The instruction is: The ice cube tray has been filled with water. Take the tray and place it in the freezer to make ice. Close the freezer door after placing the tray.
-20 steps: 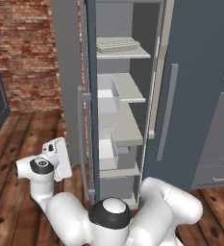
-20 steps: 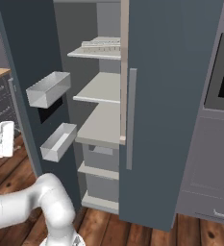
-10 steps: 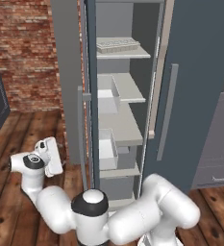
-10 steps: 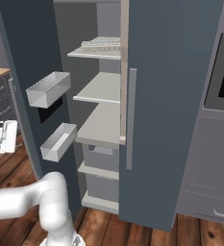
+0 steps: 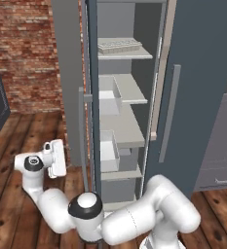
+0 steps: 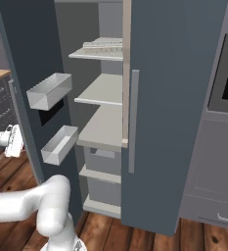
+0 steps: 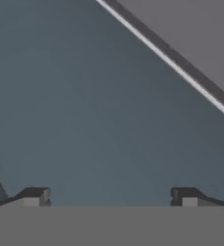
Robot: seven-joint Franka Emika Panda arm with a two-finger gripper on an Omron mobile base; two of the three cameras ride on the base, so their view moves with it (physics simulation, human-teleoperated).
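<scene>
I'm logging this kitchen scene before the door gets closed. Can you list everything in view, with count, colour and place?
ice cube tray: one, pale grey-white, lying on the top shelf of the freezer.
freezer: one, slate-blue outside, grey shelves inside, open.
freezer door: one, slate-blue, swung open on the left.
door bins: two, white, on the inside of the freezer door, one above the other.
refrigerator door: one, slate-blue, shut, right of the freezer, with a long grey handle.
brick wall: one, red-brown, left of the refrigerator.
wood floor: brown planks.
cabinet drawers: grey, lower right.
end effector: one, white, open, low beside the outer face of the freezer door, holding nothing.
</scene>
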